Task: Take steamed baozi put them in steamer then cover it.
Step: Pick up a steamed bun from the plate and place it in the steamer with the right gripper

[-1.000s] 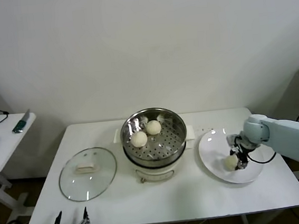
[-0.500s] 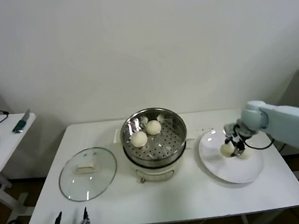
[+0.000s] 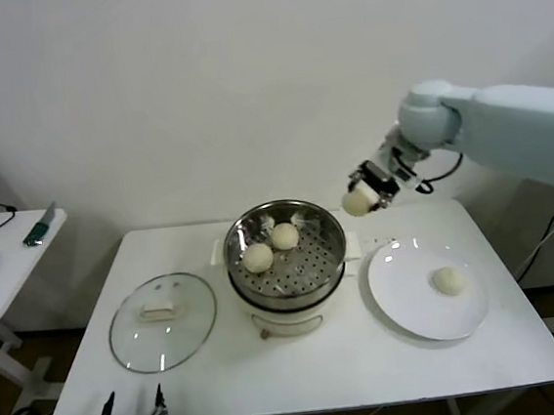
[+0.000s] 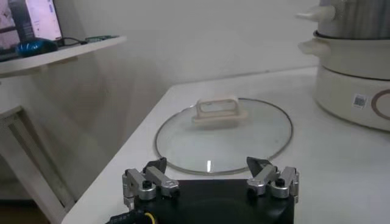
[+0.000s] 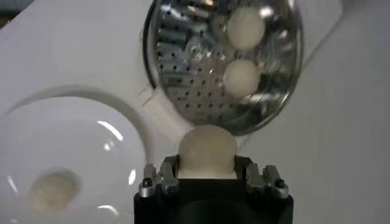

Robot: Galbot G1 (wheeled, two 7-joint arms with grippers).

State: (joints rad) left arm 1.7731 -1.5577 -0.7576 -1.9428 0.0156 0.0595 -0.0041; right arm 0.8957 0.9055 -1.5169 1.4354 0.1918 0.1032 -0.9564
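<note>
Cream-white baozi (image 3: pixel 358 202) sits clamped in the right gripper (image 3: pixel 366 195), just right of the steamer (image 3: pixel 285 256) rim and above it; left gripper (image 3: pixel 130 414) parked, jaws spread, empty.

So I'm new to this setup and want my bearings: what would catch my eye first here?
The right gripper, raised above the table beside the steamer, clamps a baozi in the air. Two baozi already sit in the steamer, and one more lies on the white plate. The glass cover lies flat on the robot's left, with the open left gripper parked at the table edge near it.
</note>
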